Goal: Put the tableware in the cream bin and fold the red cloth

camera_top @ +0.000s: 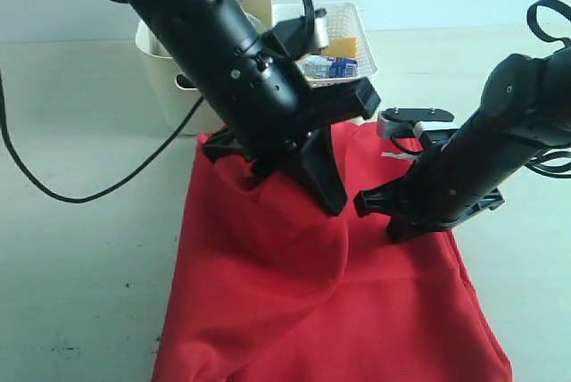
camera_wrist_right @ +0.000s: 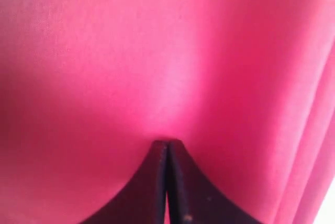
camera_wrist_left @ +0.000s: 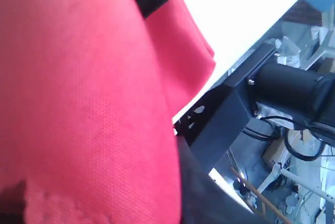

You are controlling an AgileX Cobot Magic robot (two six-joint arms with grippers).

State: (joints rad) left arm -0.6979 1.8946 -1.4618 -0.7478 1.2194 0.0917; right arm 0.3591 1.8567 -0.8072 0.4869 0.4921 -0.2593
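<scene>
Red cloth (camera_top: 330, 311): rumpled, spread from the tabletop's middle to its near edge.
Cream bin (camera_top: 157, 71): far edge, just behind the cloth's far-left corner.
Left gripper (camera_top: 334, 202): clenched, pinching the cloth mid-sheet.
Right gripper (camera_wrist_right: 167, 148): clenched, pinching the cloth toward its right side.

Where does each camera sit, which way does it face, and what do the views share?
Exterior: off the arms, looking down over the red cloth toward the cream bin; both arms show.
Left wrist: on the left arm, close against the cloth; the right arm shows beyond.
Right wrist: on the right arm, facing along the shut right tool into the cloth.
Shared: the cloth, in all three.
</scene>
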